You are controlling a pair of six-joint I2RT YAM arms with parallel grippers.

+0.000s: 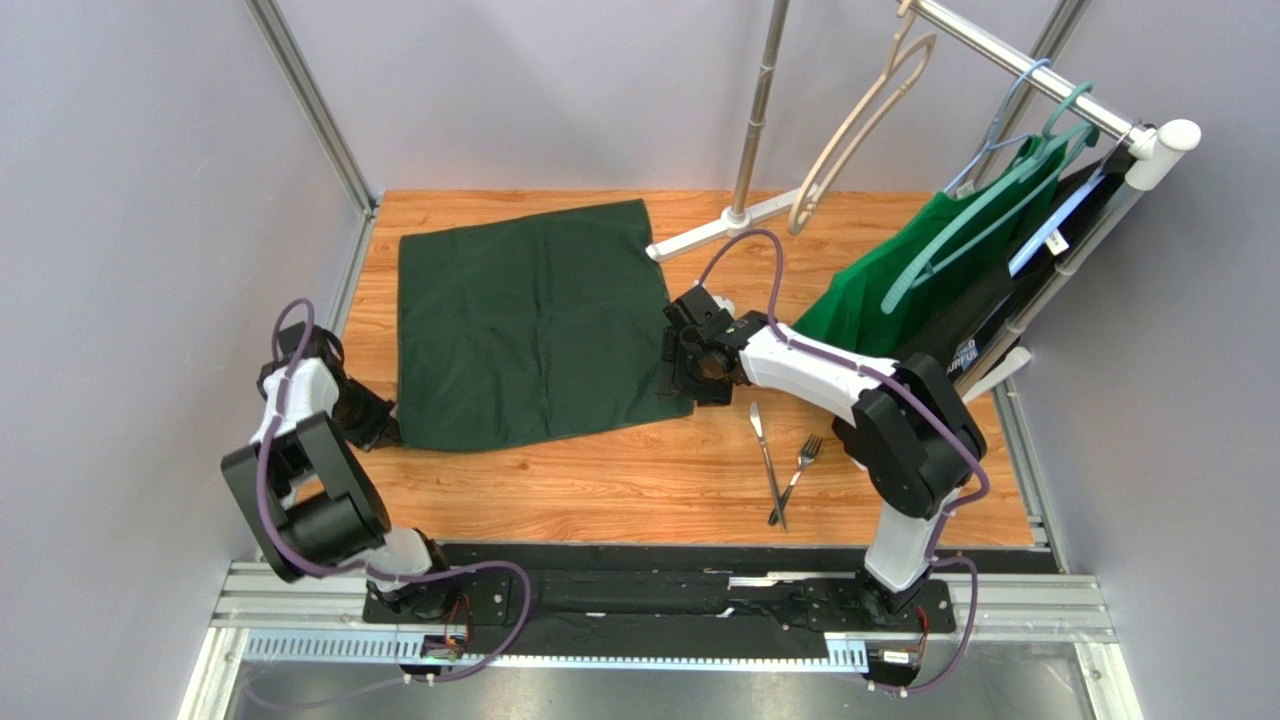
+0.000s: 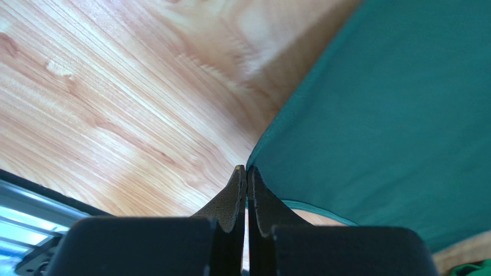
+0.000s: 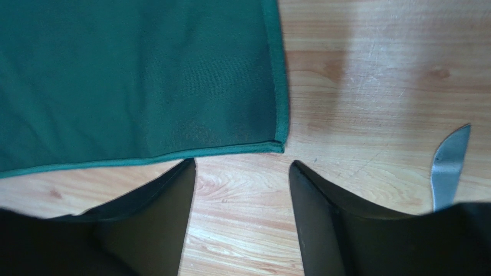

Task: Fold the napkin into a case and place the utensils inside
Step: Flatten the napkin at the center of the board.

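Note:
The dark green napkin [image 1: 526, 323] lies spread flat on the wooden table [image 1: 631, 480]. My left gripper [image 1: 379, 420] is at its near left corner. In the left wrist view the fingers meet at the cloth's edge [image 2: 246, 168], shut on that corner of the napkin [image 2: 392, 115], which lifts slightly. My right gripper [image 1: 694, 360] stands open at the near right corner. In the right wrist view its gripper [image 3: 242, 164] hangs over bare wood just short of the napkin's corner [image 3: 279, 144]. The utensils, a knife [image 1: 762, 438] and a fork [image 1: 804, 458], lie right of the napkin; the knife tip [image 3: 449, 164] shows beside the right finger.
A clothes rack's white base [image 1: 721, 225] stands to the right of the napkin's far right corner. A brighter green garment [image 1: 887, 285] on a teal hanger droops from the rail at the right. Grey walls and metal posts close in the table.

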